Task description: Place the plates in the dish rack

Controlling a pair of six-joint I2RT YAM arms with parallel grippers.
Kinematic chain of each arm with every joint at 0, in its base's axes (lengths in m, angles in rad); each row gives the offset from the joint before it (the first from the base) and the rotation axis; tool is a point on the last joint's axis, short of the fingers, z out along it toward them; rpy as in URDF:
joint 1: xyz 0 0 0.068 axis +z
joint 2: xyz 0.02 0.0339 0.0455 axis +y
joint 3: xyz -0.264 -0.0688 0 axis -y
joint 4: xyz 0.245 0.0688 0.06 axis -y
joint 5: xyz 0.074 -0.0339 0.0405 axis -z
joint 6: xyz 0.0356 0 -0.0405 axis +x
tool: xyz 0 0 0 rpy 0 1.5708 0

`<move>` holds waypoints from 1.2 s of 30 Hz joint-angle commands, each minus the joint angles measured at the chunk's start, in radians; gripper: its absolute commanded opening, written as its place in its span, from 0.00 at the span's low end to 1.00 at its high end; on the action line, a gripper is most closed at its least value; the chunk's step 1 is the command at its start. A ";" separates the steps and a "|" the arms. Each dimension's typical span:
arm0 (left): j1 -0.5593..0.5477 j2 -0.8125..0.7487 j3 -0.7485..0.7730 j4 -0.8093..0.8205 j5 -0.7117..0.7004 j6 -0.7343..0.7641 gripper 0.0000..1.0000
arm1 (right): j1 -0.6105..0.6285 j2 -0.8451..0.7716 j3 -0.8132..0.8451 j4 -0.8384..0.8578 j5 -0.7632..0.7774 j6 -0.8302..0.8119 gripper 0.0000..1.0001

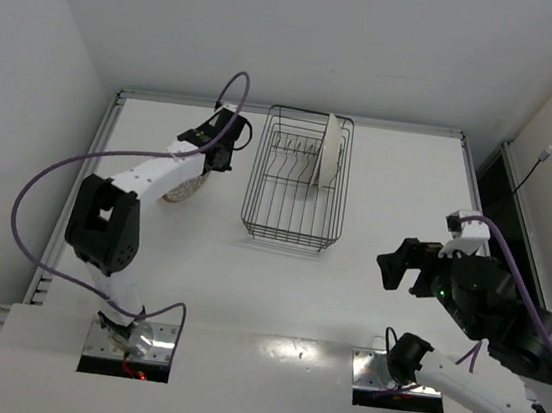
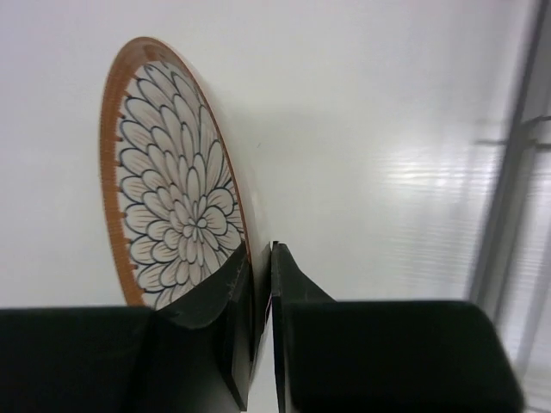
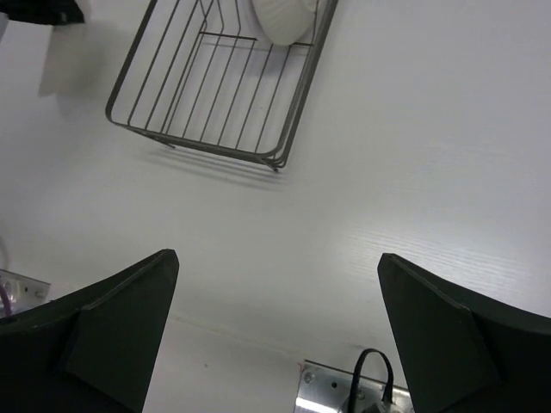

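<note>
My left gripper is shut on the rim of a plate with an orange rim and a petal-pattern face, held on edge. In the top view this gripper is left of the dish rack, and part of a patterned plate shows under the forearm. Another plate stands upright in the rack's far right part, white underside showing. It also shows in the right wrist view, inside the rack. My right gripper is open and empty, near and right of the rack. No third plate is in view.
A raised rail runs along the table's left and far edges, close to the left gripper. Metal base plates sit at the near edge. White walls close in on the left, back and right.
</note>
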State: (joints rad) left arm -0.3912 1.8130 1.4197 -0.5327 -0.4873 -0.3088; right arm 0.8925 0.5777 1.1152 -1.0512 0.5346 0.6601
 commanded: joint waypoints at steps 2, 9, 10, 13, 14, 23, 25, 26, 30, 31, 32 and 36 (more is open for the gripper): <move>-0.017 -0.197 0.010 0.120 -0.004 -0.007 0.00 | -0.003 -0.064 -0.011 -0.113 0.094 0.064 0.99; -0.008 -0.394 0.031 0.252 0.057 -0.016 0.00 | -0.003 -0.151 -0.035 -0.155 0.117 0.076 0.99; 0.008 -0.432 0.031 0.275 0.096 -0.030 0.00 | -0.003 -0.151 -0.035 -0.155 0.129 0.076 0.99; 0.058 -0.452 0.044 0.364 0.347 -0.078 0.00 | 0.006 -0.161 -0.044 -0.145 0.130 0.076 0.99; 0.069 -0.443 0.054 0.387 0.421 -0.114 0.00 | 0.006 -0.161 -0.045 -0.145 0.130 0.076 0.99; 0.127 -0.328 0.001 0.831 1.091 -0.346 0.00 | 0.006 -0.101 -0.054 -0.136 0.110 0.067 0.99; 0.127 -0.316 -0.027 0.977 1.162 -0.427 0.00 | 0.006 -0.089 -0.054 -0.136 0.110 0.067 0.99; 0.140 -0.285 -0.040 1.019 1.179 -0.455 0.00 | 0.006 -0.078 -0.054 -0.127 0.110 0.058 0.99; 0.140 -0.206 -0.041 1.201 1.218 -0.591 0.00 | 0.006 -0.036 -0.054 -0.127 0.088 0.047 0.99; 0.140 -0.184 -0.041 1.236 1.218 -0.655 0.00 | 0.006 -0.036 -0.054 -0.127 0.088 0.047 0.99; 0.140 -0.143 -0.030 1.299 1.218 -0.683 0.00 | 0.006 -0.023 -0.054 -0.127 0.079 0.047 0.99; 0.129 -0.086 -0.019 1.340 1.170 -0.728 0.00 | 0.006 -0.032 -0.054 -0.127 0.079 0.047 0.99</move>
State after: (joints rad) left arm -0.2684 1.7390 1.3506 0.5083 0.6823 -0.9440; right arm 0.8928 0.5480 1.0695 -1.2057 0.6197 0.7143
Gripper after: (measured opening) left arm 0.052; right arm 0.990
